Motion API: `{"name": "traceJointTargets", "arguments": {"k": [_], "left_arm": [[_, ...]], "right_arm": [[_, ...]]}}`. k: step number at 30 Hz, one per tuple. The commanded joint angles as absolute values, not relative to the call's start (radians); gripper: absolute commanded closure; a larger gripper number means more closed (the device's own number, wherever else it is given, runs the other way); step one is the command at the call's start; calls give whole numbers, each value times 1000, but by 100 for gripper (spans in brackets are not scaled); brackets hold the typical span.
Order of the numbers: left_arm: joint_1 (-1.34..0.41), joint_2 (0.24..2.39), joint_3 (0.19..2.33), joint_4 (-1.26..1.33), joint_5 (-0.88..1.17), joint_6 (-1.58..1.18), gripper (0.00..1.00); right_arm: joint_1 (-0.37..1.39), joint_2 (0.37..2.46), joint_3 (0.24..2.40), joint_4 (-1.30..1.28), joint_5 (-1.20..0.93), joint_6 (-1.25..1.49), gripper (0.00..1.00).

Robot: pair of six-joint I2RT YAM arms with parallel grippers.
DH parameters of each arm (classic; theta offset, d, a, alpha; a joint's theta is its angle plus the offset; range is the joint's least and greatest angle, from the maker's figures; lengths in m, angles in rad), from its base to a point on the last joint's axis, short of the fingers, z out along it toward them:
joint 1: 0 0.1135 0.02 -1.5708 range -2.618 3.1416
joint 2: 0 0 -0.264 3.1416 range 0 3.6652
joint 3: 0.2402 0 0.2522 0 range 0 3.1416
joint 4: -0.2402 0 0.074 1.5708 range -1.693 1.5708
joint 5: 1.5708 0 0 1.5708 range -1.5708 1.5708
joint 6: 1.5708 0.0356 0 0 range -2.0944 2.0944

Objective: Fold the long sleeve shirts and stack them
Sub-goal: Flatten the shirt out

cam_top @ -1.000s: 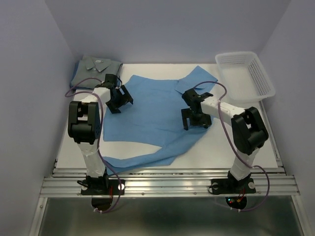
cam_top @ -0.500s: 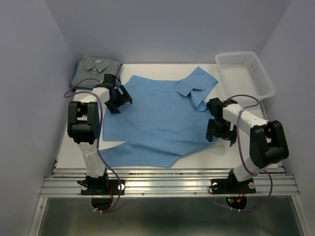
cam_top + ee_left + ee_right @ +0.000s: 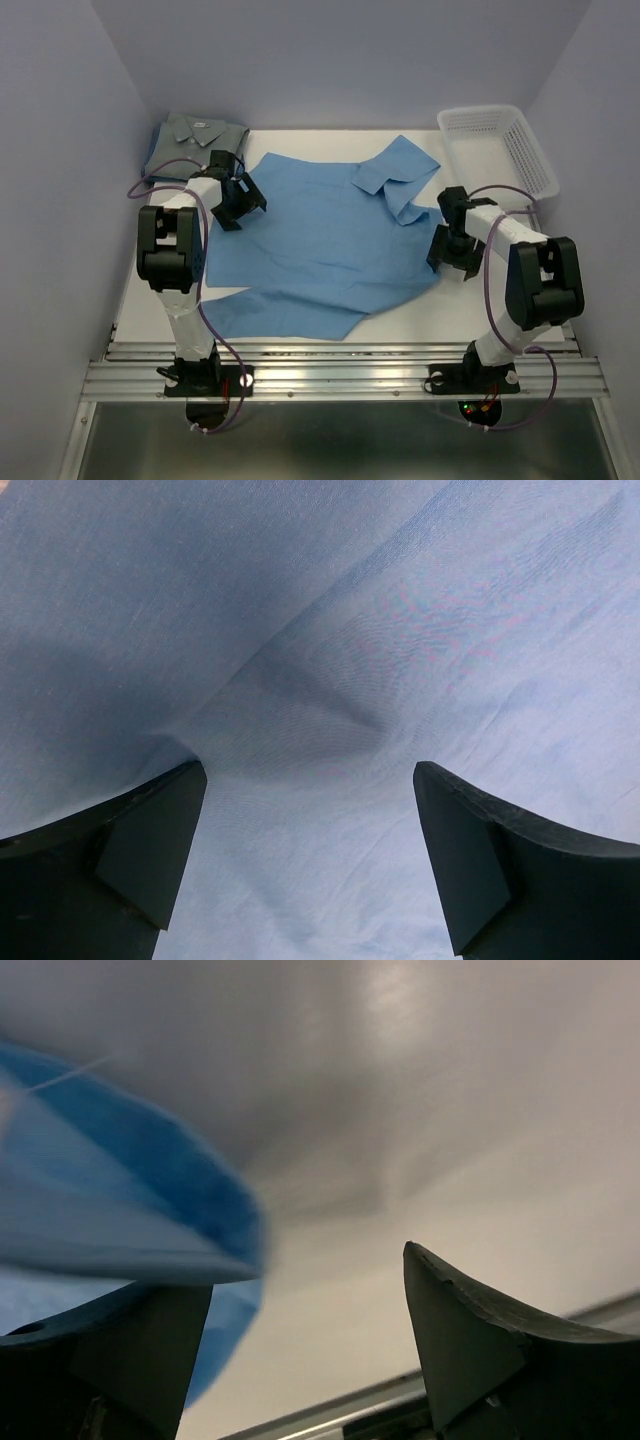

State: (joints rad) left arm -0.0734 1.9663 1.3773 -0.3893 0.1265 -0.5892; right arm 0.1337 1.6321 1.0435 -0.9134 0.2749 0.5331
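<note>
The light blue shirt lies spread on the white table, collar toward the back right. It fills the left wrist view, and its edge shows at the left of the right wrist view. The grey shirt lies folded at the back left corner. My left gripper is open, low over the blue shirt's left edge; cloth lies between its fingers. My right gripper is open at the blue shirt's right edge, close to the table, with nothing held.
A white mesh basket stands at the back right. The white table shows bare at the right front. A metal rail runs along the near edge. Walls close in on the left, the back and the right.
My right gripper has moved from over the shirt's middle out to its right edge. The shirt's right side has shifted. The left arm has barely moved.
</note>
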Motion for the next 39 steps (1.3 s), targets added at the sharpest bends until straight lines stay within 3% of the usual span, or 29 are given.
{"name": "traceJointTargets", "arguments": {"k": [1,4,11,13,15,16,18,21,30,38,39], "left_arm": [[-58,1999,1407,-437,95,-569,1],[-57,1993,1397,-433,91,-574,1],[-57,2000,1390,-436,83,-589,1],[-57,2003,1391,-439,78,-592,1],[-57,2003,1393,-442,69,-600,1],[-57,2003,1393,-445,64,-601,1],[-55,2005,1394,-446,52,-612,1],[-49,2013,1397,-460,31,-621,1],[-37,2034,1416,-474,12,-632,1],[-57,2063,1462,-437,49,-615,1],[-61,2081,1483,-437,57,-611,1]], "right_arm": [[140,1617,1057,-643,14,389,18],[140,1582,1040,-530,-130,319,18],[140,1663,1065,-502,-62,299,25],[140,1690,1074,-503,-29,314,39],[140,1701,1075,-508,84,346,60],[140,1706,1077,-517,169,356,75],[126,1712,1092,-549,239,380,93],[78,1717,1111,-575,352,379,99],[9,1772,1227,-600,522,163,99],[9,1867,1278,-471,261,132,91],[9,1877,1287,-465,268,132,86]]}}
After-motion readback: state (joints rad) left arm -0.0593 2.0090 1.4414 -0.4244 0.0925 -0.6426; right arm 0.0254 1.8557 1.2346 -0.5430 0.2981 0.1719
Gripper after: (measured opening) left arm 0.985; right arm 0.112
